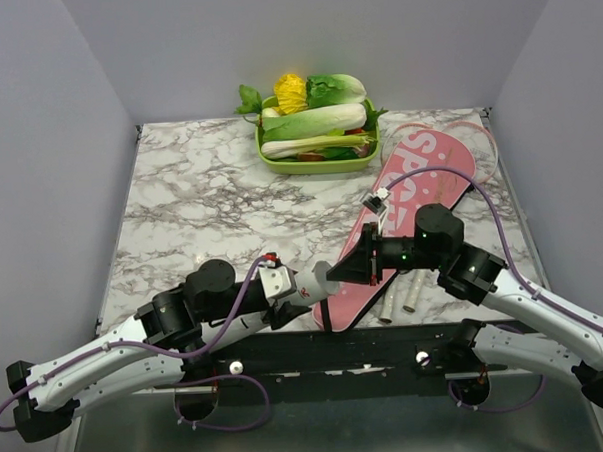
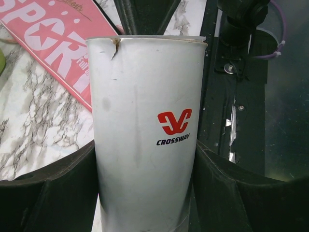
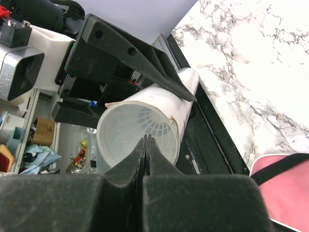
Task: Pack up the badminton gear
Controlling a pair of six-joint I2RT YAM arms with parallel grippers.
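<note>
The long white tube point(image 2: 145, 125), marked CROSSWAY in the left wrist view, lies level above the table's near edge with my left gripper point(image 1: 306, 286) shut on it. Its open end point(image 3: 137, 133) faces my right gripper point(image 3: 146, 141), and a white lattice shows inside. The right gripper point(image 1: 347, 269) is shut, with nothing between its fingers and its tips just at the tube's mouth. The pink cover bag point(image 1: 420, 196) lies slantwise on the right of the table, under the right arm. Two pale racket handles point(image 1: 409, 297) stick out by its near end.
A green tray point(image 1: 319, 168) heaped with vegetables stands at the back, just left of the bag's far end. The black mounting rail point(image 1: 327, 350) runs along the near edge under the tube. Grey walls close off both sides.
</note>
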